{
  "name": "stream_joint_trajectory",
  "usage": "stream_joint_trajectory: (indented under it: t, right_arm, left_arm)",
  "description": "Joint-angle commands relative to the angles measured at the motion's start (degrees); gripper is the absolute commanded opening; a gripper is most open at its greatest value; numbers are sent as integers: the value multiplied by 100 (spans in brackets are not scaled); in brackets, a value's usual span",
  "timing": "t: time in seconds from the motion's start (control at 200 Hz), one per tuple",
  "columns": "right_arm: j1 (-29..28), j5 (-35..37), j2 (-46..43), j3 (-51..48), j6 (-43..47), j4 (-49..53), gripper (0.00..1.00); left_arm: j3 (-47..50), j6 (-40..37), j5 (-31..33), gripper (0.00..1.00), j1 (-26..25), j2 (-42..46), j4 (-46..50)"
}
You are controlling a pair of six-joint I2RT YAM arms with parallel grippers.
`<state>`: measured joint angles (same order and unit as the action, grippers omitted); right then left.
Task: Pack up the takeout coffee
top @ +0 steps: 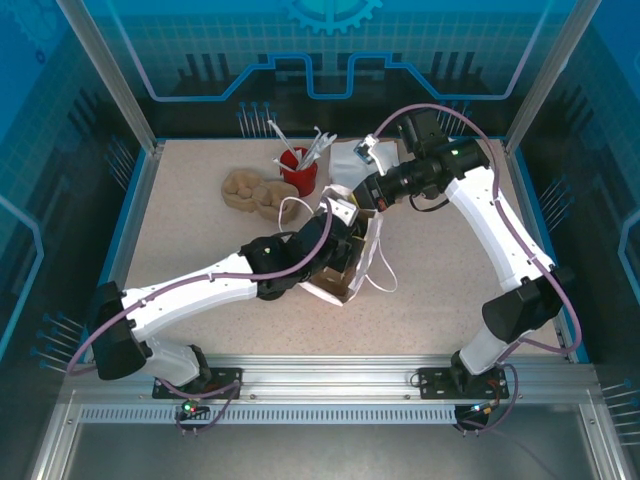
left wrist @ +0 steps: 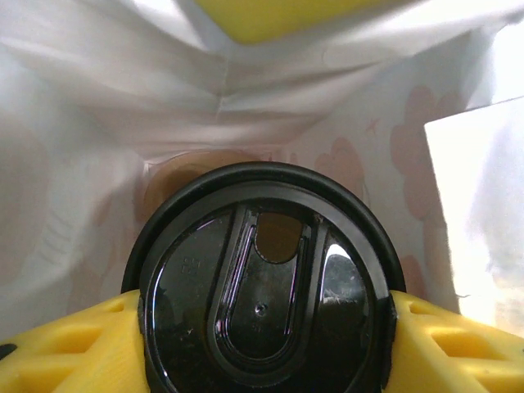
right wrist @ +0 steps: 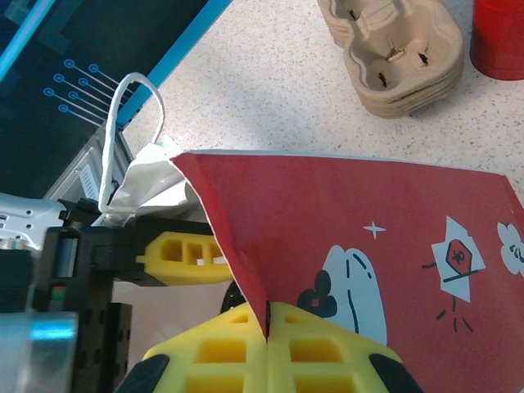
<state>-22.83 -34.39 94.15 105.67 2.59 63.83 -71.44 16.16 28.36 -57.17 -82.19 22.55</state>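
Note:
The takeout coffee (left wrist: pixel 262 278) shows its round black lid from above, just inside the mouth of the white-lined paper bag (left wrist: pixel 98 106). My left gripper (left wrist: pixel 266 336) is shut on it, a yellow finger (left wrist: pixel 65 352) pressed against each side of the lid's rim. From above, my left gripper (top: pixel 345 252) reaches into the mouth of the red-and-white bag (top: pixel 374 245). My right gripper (right wrist: pixel 268 332) is shut on the bag's red edge (right wrist: pixel 368 213) and holds the mouth apart; from above the right gripper (top: pixel 360 196) sits at the bag's far side. The cup body is hidden below the lid.
A stack of moulded pulp cup carriers (top: pixel 250 190) lies left of the bag, also in the right wrist view (right wrist: pixel 393 57). A red cup (top: pixel 298 172) with white utensils stands behind the bag. The bag's white handles (top: pixel 385 280) trail onto the table.

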Motion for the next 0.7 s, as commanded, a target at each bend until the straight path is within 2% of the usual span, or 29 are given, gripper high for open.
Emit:
stream_joint_trajectory:
  t: [0.0,0.305,0.69]
  right_arm:
    - [24,-396,110,-59,234,-61,0]
    - [101,-871,272,101,373,-19,0]
    - [158,-883,298,158,194,2,0]
  left_arm:
    - [51,-8,331,62,-7,-84,-401]
    - [27,-207,833,63,-3,-331,-513]
    - [-70,-202,1196,63,21,-613,-477]
